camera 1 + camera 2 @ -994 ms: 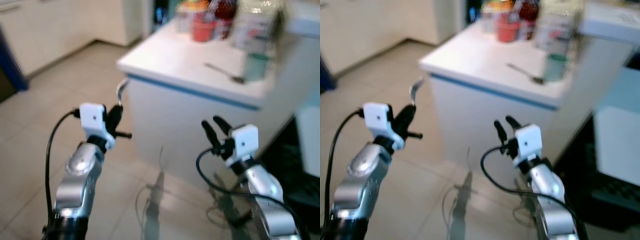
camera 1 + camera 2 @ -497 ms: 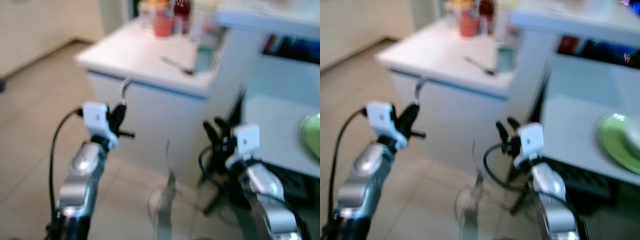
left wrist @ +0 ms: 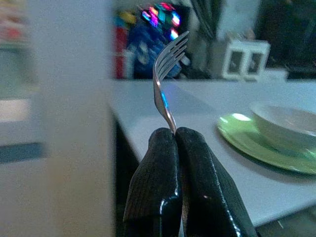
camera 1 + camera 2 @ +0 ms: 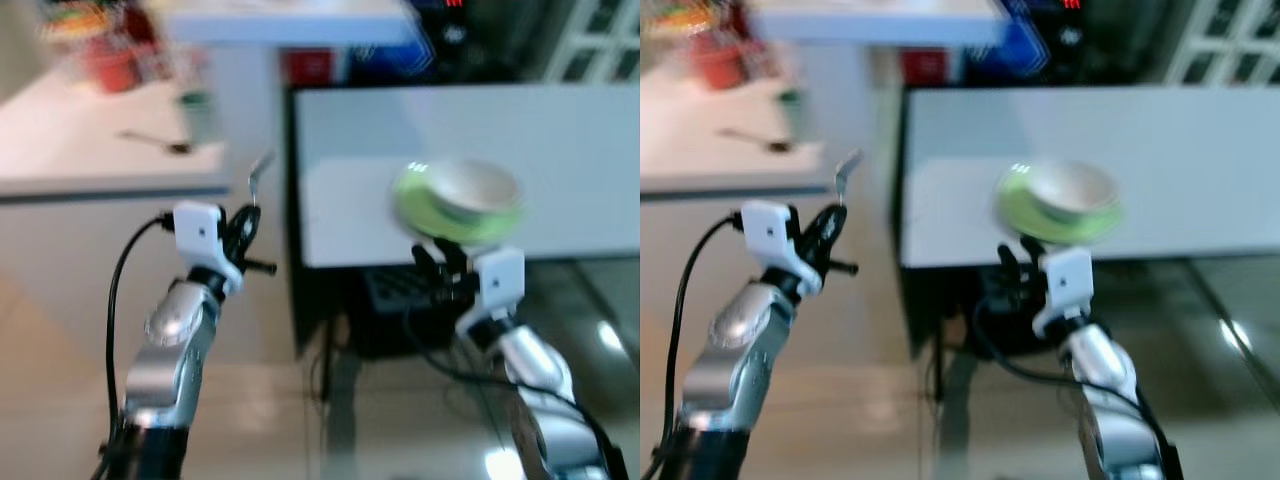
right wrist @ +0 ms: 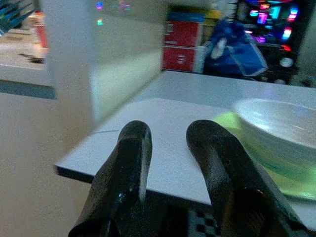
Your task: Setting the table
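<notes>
So the left tool [image 3: 177, 136] pinches the fork [image 3: 165, 74] low on its handle. It looks light, stiff and slippery, so hold tight. The right tool [image 5: 168, 136] is open.

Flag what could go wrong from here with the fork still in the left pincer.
The left pincer pinches the fork only at its handle tip, so it may pivot or slip. The white bowl on the green plate sits near the table edge, beside the right pincer; a bump could knock it off.

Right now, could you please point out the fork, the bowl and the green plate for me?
fork [image 3: 169, 61], left wrist view, on the tines.
bowl [image 5: 281, 123], right wrist view, on its outer wall.
green plate [image 3: 247, 140], left wrist view, on its near rim.
</notes>
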Tool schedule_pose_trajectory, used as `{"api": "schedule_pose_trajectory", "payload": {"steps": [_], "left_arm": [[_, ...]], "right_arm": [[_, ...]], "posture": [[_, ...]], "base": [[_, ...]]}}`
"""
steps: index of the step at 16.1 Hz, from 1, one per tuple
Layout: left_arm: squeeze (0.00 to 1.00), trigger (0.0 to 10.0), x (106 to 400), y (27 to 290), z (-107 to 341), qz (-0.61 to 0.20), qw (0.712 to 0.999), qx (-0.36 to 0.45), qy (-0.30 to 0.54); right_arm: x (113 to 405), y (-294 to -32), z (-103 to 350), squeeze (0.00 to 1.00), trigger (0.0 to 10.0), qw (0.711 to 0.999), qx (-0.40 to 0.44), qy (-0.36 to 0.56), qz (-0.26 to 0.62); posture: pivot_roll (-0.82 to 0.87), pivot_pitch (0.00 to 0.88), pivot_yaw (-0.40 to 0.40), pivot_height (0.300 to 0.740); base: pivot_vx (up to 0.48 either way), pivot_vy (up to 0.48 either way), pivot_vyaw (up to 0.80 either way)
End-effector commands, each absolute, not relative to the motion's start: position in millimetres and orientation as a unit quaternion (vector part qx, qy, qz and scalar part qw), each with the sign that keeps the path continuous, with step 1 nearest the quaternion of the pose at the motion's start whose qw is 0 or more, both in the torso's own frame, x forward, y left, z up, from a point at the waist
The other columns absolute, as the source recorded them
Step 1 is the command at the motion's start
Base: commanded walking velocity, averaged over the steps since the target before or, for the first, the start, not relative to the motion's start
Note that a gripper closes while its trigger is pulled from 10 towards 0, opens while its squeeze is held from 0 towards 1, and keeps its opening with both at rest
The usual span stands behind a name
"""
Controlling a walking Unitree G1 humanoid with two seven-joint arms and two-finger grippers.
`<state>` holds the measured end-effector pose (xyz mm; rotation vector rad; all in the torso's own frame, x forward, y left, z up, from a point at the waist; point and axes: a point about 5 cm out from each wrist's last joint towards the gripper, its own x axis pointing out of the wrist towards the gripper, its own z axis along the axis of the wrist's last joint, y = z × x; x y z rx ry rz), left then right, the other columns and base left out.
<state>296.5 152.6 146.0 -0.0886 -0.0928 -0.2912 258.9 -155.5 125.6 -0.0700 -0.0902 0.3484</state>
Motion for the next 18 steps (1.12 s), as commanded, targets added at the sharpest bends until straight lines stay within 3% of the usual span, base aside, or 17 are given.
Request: {"api": "schedule_pose_trajectory", "payload": {"steps": [1, 3, 8, 18], "left_arm": [[0.00, 0.0, 298.2, 149.2, 150.4, -0.152, 0.986, -0.043, -0.054], [0.00, 0.0, 299.0, 147.7, 150.7, -0.154, 0.986, -0.043, -0.054], [0.00, 0.0, 301.4, 145.3, 150.5, -0.153, 0.986, -0.036, -0.051], [0.00, 0.0, 305.1, 141.9, 152.4, -0.150, 0.987, -0.031, -0.055]], "right_arm": [[259.7, -158.0, 127.2, 0.00, 10.0, 0.984, -0.035, -0.044, 0.170], [260.0, -159.2, 129.2, 0.00, 10.0, 0.984, -0.039, -0.053, 0.165], [259.6, -159.2, 131.2, 0.00, 10.0, 0.983, -0.048, -0.060, 0.168], [261.1, -158.1, 129.5, 0.00, 10.0, 0.983, -0.044, -0.058, 0.170]], "posture": [[-0.03, 0.000, 0.032, 0.740], [-0.03, 0.000, 0.031, 0.740], [-0.03, 0.000, 0.032, 0.740], [-0.04, 0.000, 0.039, 0.740]], "base": [[0.000, 0.000, -0.78], [0.000, 0.000, -0.79], [0.000, 0.000, 0.00], [0.323, -0.336, 0.00]]}}
